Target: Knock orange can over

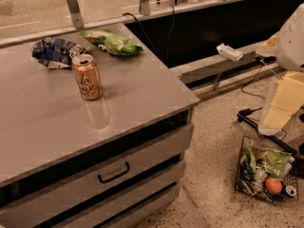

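Blue chip bag and green snack bag lie on steel counter.

Cursive lettering on the orange can, illegible.

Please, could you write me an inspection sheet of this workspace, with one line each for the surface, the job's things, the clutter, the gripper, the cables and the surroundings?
Surface: steel counter, flat top, drawers below.
Job's things: orange can stands upright on the left part of the counter, not yet knocked over.
Clutter: blue-and-white chip bag just behind the can; green snack bag further back, to the right.
Gripper: open; its pale fingers show at the right edge, away from the counter.
Cables: black cable behind the counter; floor cables at right.
Surroundings: speckled floor; wire basket of items on it.
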Available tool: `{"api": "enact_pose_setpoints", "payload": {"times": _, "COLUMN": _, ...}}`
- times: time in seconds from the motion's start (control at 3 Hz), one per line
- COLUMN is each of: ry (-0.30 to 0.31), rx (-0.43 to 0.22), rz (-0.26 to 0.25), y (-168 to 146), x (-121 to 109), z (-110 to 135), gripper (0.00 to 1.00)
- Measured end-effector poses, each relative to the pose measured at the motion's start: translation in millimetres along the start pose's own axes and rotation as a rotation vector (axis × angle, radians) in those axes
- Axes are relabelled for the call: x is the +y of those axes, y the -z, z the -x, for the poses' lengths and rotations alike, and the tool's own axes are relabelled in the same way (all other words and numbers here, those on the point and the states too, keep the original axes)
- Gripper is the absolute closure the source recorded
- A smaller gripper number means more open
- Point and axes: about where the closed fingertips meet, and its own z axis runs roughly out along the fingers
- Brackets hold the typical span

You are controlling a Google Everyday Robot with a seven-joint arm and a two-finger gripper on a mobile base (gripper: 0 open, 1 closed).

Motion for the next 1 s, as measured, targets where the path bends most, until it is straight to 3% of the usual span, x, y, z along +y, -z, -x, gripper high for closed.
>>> {"api": "enact_pose_setpoints", "payload": {"times": 0.67, "ry": 0.013, "rx": -0.033, "rz": -0.014, "y": 1.8, "x": -10.1, "z": 3.3, "gripper": 0.0}}
{"api": "enact_pose_setpoints", "payload": {"times": 1.0, "ry": 0.045, "rx": -0.116, "rz": -0.03, "y": -6.7, "x": -51.0, "z": 12.5, "gripper": 0.0}}
